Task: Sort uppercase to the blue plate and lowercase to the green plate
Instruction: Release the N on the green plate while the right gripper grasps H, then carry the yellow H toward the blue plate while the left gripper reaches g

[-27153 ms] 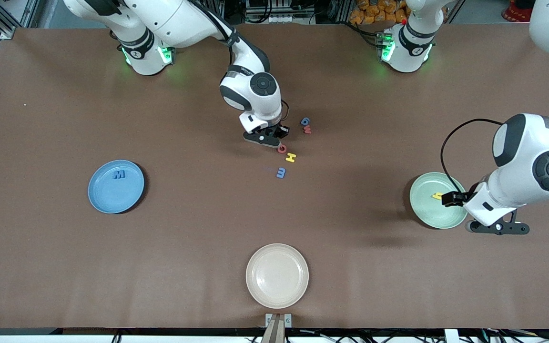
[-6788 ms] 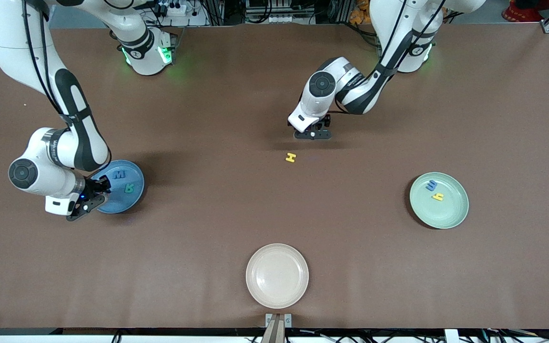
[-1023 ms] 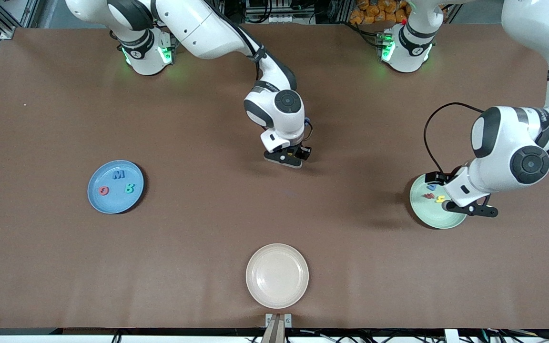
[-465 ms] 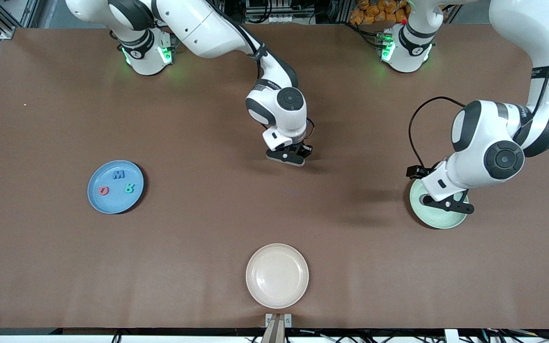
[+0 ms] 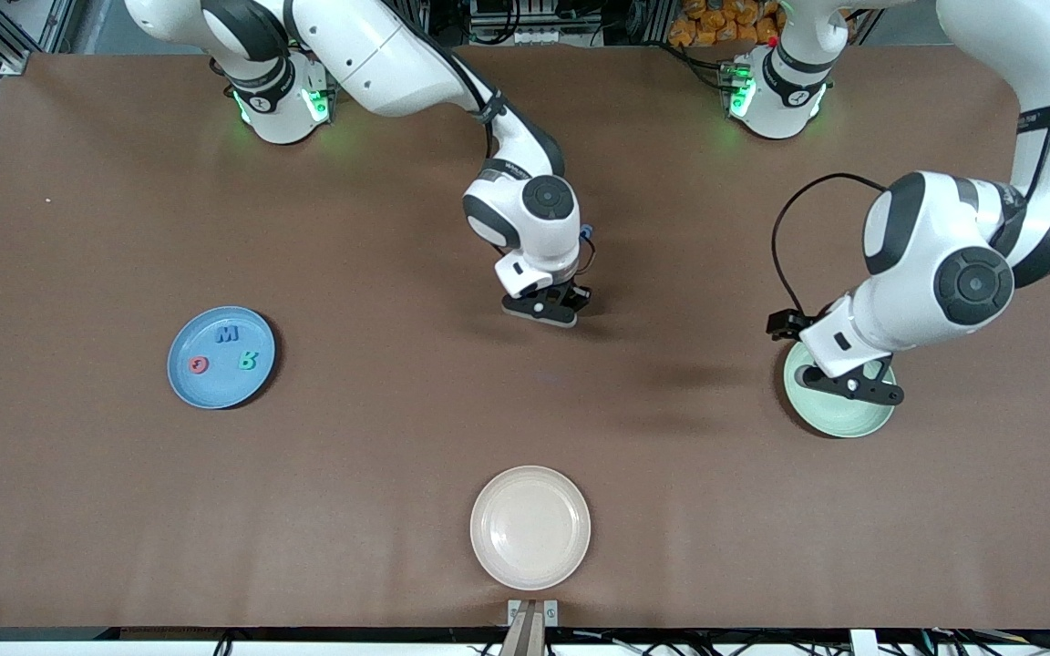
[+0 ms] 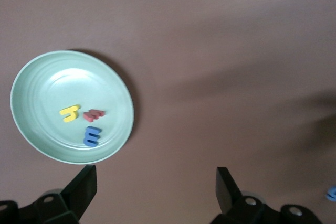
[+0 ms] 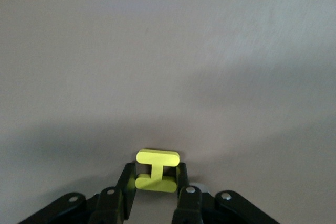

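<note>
Now the right gripper [image 7: 156, 195] pinches the yellow H [image 7: 157, 170] between its fingers over the table's [image 5: 379, 437] middle.
The blue plate [image 5: 206, 392], toward the right arm's end, is its goal; open brown surface lies between. Left gripper [image 6: 156, 187], fingers spread and empty, hovers over the green plate [image 6: 37, 77].

A big brown counter [image 5: 397, 456] fills the view. A round cream plate [image 5: 530, 527] sits on it, near the front camera, about halfway between the two ends of the counter. The plate has nothing on it. A small metal bracket [image 5: 532, 612] sits at the counter's edge, just beside the plate, nearer still.
</note>
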### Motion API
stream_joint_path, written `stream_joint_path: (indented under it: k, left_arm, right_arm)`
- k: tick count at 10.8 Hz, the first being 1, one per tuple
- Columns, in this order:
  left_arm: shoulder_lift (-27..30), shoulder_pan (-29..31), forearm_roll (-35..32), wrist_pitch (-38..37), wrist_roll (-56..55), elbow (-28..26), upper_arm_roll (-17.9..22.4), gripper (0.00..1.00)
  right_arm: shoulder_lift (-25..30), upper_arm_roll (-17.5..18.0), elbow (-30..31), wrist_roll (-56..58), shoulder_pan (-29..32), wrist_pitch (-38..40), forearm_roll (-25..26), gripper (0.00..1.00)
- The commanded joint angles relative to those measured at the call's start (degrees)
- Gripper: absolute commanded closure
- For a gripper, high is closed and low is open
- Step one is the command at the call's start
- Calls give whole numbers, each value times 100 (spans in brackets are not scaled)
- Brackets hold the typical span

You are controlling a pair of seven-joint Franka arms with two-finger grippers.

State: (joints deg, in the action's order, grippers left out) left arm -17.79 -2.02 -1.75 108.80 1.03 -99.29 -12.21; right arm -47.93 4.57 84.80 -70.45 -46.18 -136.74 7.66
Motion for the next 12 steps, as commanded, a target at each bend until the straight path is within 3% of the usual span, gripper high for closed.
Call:
stream_joint_path:
  k: [1, 7, 11, 12]
  left_arm:
    - [275, -79, 253, -305, -171, -37, -246, 0]
    - [372, -422, 316, -281, -1385, -370, -1405, 0]
    - [329, -431, 290, 887, -2209, -1039, -2170, 0]
    - [285, -492, 237, 1106, -2255, -1161, -2320, 0]
  right_arm:
    - [64, 88, -95, 494, 319, 226, 95, 89]
    - [310, 255, -104, 2322, 1312, 894, 51, 90]
    - [512, 255, -69, 3674, 1900, 1386, -54, 90]
    - [600, 237, -34, 4261, 2120, 1404, -420, 90]
